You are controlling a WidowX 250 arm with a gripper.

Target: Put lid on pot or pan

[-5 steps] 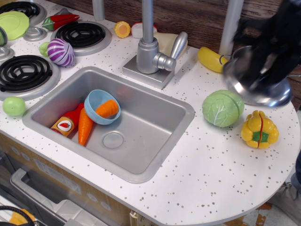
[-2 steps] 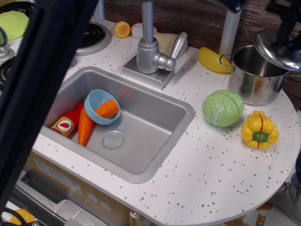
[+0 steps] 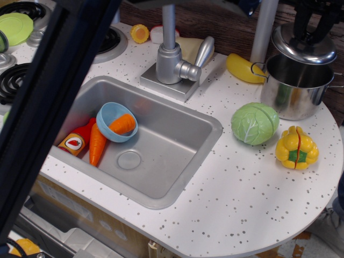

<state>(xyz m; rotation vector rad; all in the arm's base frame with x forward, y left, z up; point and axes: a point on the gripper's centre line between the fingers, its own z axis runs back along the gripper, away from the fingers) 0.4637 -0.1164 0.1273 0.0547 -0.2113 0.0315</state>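
Note:
The shiny steel pot [image 3: 297, 88] stands open on the white counter at the far right, behind the green cabbage [image 3: 255, 123]. The domed steel lid [image 3: 304, 48] hangs level just above the pot's back rim, not resting on it. My black gripper [image 3: 312, 27] comes down from the top edge and is shut on the lid's small central knob. Most of the gripper body is cut off by the frame's top.
A dark arm link [image 3: 51, 107] crosses the left side diagonally and hides part of the stove. A yellow pepper [image 3: 296, 148] lies in front of the pot, a yellow banana-like piece [image 3: 241, 67] to its left. The sink [image 3: 177, 145] holds a blue bowl [image 3: 110, 115], carrots and a bottle.
The lid has moved left and levelled out over the pot, from tilted at the right rim. One second ago the arm blurred over the pot. The dark link has swung across the left.

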